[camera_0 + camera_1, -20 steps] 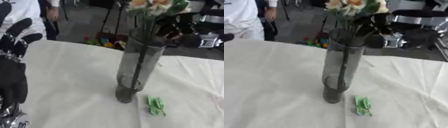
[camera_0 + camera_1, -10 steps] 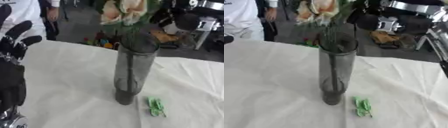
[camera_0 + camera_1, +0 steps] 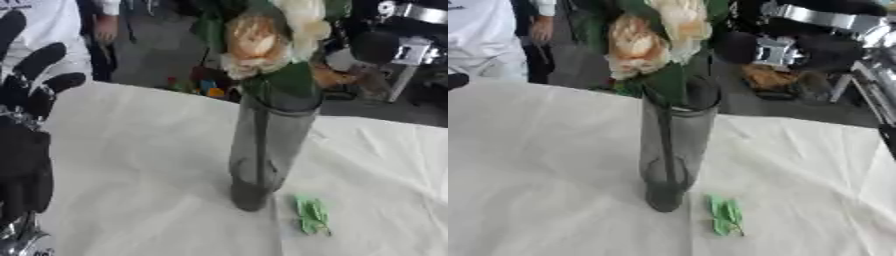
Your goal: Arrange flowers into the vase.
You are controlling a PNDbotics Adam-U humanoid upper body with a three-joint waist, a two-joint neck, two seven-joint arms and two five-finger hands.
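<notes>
The vase (image 3: 267,150) is a tall, dark, translucent cylinder standing upright on the white-covered surface (image 3: 140,165). Stems run down inside it; the flowers (image 3: 262,42), cream and peach with green leaves, sit at its rim. A small green scrap (image 3: 311,215) lies just beside the base. The left hand (image 3: 26,125) shows at the view's left edge, fingers (image 3: 44,60) straight, released, pointing up, well apart from the vase. Bare cloth lies between them. The right arm (image 3: 824,35) shows to the right of the flowers; its fingers cannot be told.
</notes>
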